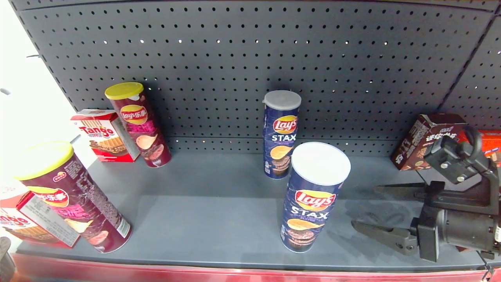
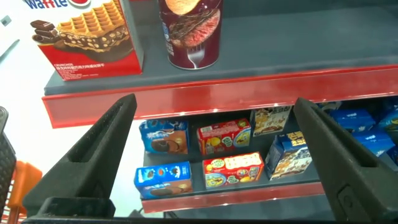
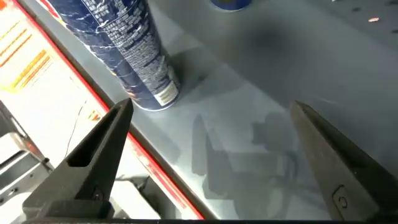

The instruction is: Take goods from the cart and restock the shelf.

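Tipping is the main hazard. The grey painted-metal shelf (image 1: 219, 219) carries the tall navy-blue cardboard crisp tube with a white lid (image 1: 315, 199) upright, near the red front lip (image 1: 235, 272). It stands well forward of a second navy-blue tube with a grey lid (image 1: 281, 135), which is by the dark perforated back panel (image 1: 250, 51). The right gripper (image 1: 364, 206) lies low over the shelf just beside the front tube, its jaws spread wide and holding nothing. We judge that a sideways sweep of the near jaw would catch the tube low on its body. Being tall and narrow, it could topple over the lip or back into the rear tube. We advise withdrawing that arm straight outward. The left gripper (image 2: 214, 104) hangs below and in front of the lip, jaws also wide and empty. Raised carelessly, it could strike the lip or disturb the maroon tube with a yellow lid (image 1: 74, 196) and the red wafer box (image 1: 35, 227) standing at that end.

The shelf surface looks flat and smooth, so we expect goods to slide readily. A lower shelf (image 2: 249, 191) holds small blue and red snack boxes (image 2: 163, 137). At the rear left stand a second maroon tube (image 1: 137, 125) and a second red wafer box (image 1: 103, 135); at the right, a brown carton (image 1: 424, 141).
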